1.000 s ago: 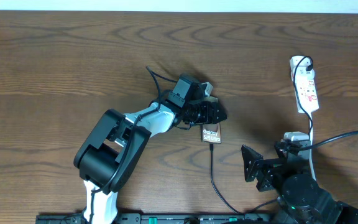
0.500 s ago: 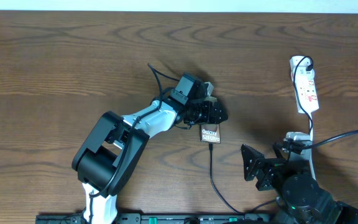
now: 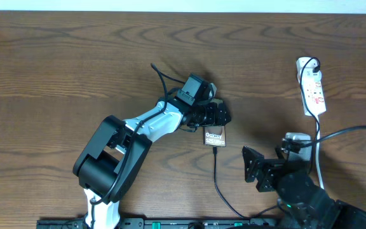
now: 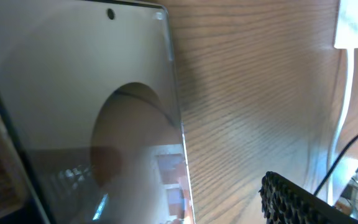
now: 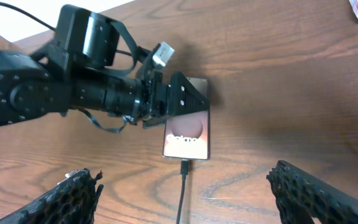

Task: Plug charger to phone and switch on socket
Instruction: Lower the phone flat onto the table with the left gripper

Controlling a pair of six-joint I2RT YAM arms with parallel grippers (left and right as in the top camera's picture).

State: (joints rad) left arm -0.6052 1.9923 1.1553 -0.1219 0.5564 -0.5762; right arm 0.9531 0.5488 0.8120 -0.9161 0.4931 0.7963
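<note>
nearest the robot's base, the right gripper (image 3: pixel 256 173) hangs high over the wooden table (image 3: pixel 56 63), its fingers spread wide with nothing between them; in its own wrist view the two ribbed pads (image 5: pixel 73 196) sit at the bottom corners of the frame with bare wood and cable in the gap. at about 10 o'clock from it the charger (image 3: pixel 216 175) runs as a thin black line up the table from the near edge, and its small connector meets the phone's near short edge. the phone (image 3: pixel 214 137) lies flat, screen up, just right of the table's middle, with a pale oval and white lettering on the dark glass. at the phone's 12 o'clock end the left gripper (image 3: pixel 216 116) hovers close above the far edge, jaws parted; in the left wrist view one ribbed finger (image 4: pixel 291 199) stands clear of the phone's long side and is not pinching it. farthest off, at about 2 o'clock from the phone and well apart, the socket (image 3: pixel 313 89) lies lengthwise near the table's right edge, its white cord (image 3: pixel 317 137) trailing back toward 6 o'clock. the position of its switches cannot be made out.
</note>
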